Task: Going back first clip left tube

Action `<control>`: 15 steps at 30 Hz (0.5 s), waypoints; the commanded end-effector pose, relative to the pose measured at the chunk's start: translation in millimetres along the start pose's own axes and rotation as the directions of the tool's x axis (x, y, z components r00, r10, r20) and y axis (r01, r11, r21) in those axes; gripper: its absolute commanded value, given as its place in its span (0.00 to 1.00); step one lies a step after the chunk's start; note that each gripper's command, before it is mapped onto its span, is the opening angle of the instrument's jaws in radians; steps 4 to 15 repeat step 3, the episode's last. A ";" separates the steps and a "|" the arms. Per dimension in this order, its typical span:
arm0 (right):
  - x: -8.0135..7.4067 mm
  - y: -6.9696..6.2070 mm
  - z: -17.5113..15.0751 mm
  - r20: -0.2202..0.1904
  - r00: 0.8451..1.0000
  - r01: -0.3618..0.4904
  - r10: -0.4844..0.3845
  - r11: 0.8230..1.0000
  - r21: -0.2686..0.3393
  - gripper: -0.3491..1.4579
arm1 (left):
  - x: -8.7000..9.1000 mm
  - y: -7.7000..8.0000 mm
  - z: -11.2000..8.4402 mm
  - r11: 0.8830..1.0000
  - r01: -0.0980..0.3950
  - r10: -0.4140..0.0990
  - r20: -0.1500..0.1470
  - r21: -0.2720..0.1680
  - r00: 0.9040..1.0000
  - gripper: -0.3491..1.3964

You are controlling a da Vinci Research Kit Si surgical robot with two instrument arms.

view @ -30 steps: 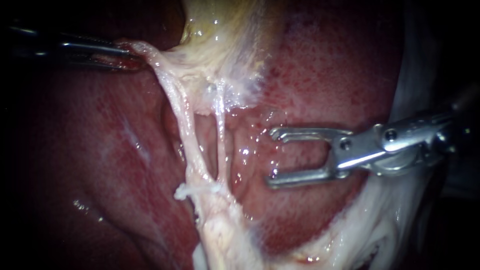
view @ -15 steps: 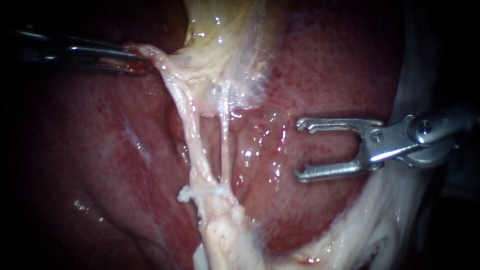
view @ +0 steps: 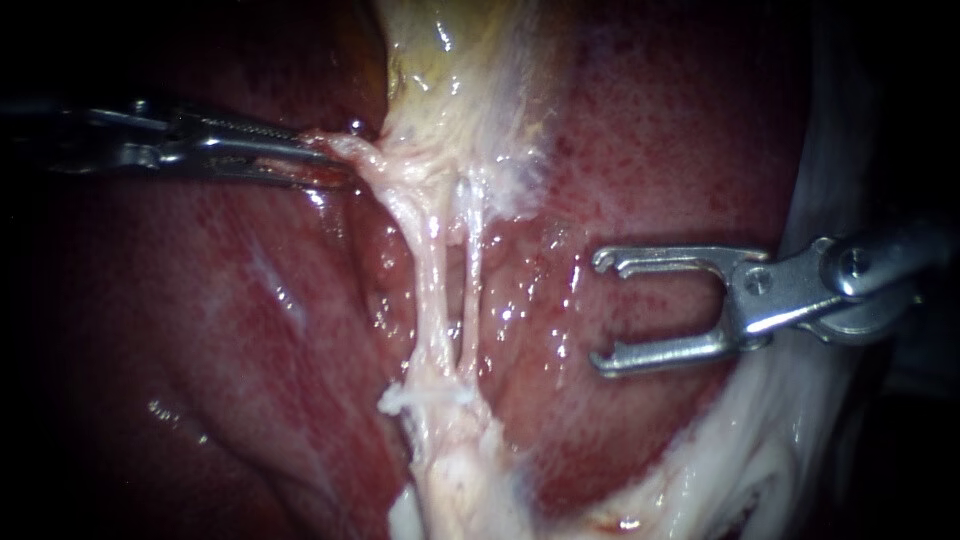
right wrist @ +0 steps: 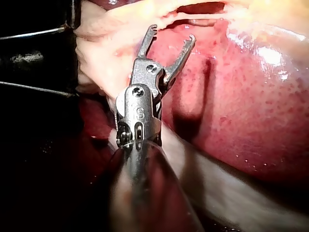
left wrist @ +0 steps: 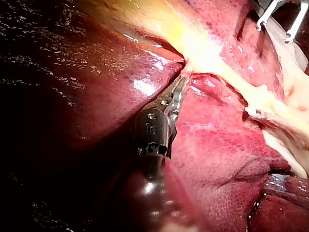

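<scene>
Your right instrument [view: 600, 310] hangs with its jaws apart over the liver [view: 650, 150], well clear of the tubes.
Your left instrument [view: 325, 150] has its jaws clamped on pale tissue [view: 365, 158] at the gallbladder's [view: 450, 70] lower end. From there the left tube [view: 425, 290] runs down across the liver, just beside the thinner right tube [view: 470, 300]; the two join in a pale stump [view: 430, 400].

the liver [view: 660, 150] was deep red, speckled with darker dots. the gallbladder [view: 450, 70] was pale yellow-cream, the tubes [view: 428, 270] glistening whitish-pink. the right instrument [view: 600, 311] was silver-grey.
</scene>
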 end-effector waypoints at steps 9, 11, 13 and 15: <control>0.0 -0.1 0.1 -0.001 1.000 0.001 -0.001 1.000 0.009 0.47 | 0.1 0.0 -0.4 1.000 0.001 -0.001 0.001 -0.002 1.000 0.00; 0.0 -0.1 0.1 -0.001 1.000 0.001 -0.001 1.000 0.009 0.47 | 0.1 0.0 -0.4 1.000 0.001 -0.001 0.001 -0.002 1.000 0.00; 0.0 -0.1 0.1 -0.001 1.000 0.001 -0.001 1.000 0.009 0.47 | 0.1 0.0 -0.4 1.000 0.001 -0.001 0.001 -0.002 1.000 0.00; 0.0 -0.1 0.1 -0.001 1.000 0.001 -0.001 1.000 0.009 0.47 | 0.1 0.0 -0.4 1.000 0.001 -0.001 0.001 -0.002 1.000 0.00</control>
